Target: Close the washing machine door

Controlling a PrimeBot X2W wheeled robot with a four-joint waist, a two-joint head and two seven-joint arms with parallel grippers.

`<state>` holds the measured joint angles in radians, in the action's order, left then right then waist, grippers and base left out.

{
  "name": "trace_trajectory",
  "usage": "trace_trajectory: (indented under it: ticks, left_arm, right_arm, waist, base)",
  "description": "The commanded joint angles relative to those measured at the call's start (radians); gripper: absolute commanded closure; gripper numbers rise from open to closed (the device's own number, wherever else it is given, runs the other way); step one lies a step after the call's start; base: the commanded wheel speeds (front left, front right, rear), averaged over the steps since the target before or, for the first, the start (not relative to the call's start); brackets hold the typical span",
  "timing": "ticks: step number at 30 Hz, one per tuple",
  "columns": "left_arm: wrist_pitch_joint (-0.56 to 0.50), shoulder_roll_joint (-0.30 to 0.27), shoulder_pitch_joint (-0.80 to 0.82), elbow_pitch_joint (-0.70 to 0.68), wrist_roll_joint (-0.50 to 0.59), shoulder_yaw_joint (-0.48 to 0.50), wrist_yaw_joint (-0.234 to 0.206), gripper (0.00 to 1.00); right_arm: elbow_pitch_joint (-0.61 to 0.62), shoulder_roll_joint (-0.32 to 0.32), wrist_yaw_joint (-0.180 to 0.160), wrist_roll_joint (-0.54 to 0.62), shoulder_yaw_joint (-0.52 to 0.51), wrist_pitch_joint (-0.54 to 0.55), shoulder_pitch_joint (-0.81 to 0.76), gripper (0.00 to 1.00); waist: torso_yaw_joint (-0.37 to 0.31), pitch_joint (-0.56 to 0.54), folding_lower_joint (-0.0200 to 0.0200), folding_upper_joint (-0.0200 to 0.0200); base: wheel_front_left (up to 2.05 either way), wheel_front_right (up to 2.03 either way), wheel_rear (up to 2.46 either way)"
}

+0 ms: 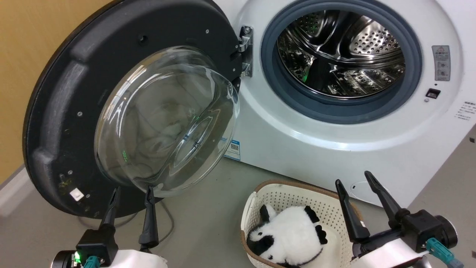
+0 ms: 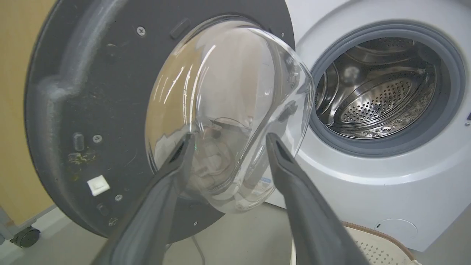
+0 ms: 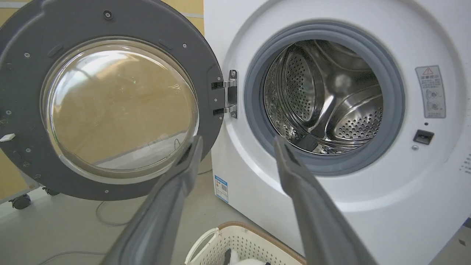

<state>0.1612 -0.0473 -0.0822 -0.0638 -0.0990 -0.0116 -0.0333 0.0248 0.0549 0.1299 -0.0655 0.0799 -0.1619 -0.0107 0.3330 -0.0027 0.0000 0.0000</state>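
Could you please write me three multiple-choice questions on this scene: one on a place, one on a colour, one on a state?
1. Where is the plush panda? A. On a chair B. In the basket C. On a shelf
2. What colour is the ring around the drum? A. Grey B. Red C. Yellow
3. How is the door? A. Shut B. Swung wide open C. Removed
Answers: B, it lies inside the cream basket; A, the rubber ring is grey; B, the door hangs on its hinge, drum uncovered.
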Motion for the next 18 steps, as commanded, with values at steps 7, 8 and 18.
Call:
trace_trajectory:
  ticks: [7, 8, 18]
  left_arm:
    - [0.023, -0.002, -0.026, -0.021, -0.015, 0.009, -0.012, 0.00]
    - [0.026, -0.002, -0.028, -0.023, -0.016, 0.011, -0.013, 0.00]
    - [0.046, -0.002, -0.046, -0.039, -0.030, 0.019, -0.020, 0.00]
  right_arm:
    - [-0.005, -0.003, 0.001, -0.013, 0.021, -0.023, 0.020, 0.00]
    - [-0.005, -0.003, 0.001, -0.014, 0.023, -0.025, 0.020, 0.00]
    - [-0.019, -0.004, 0.001, -0.020, 0.041, -0.046, 0.024, 0.00]
  waist:
    - [0.035, 0.004, 0.0000, 0.0000]
    - [0.040, 0.004, 0.0000, 0.0000]
    - [0.084, 0.009, 0.0000, 0.0000]
  base:
    - [0.00, 0.00, 0.00]
    - [0.00, 0.00, 0.00]
    - [0.00, 0.00, 0.00]
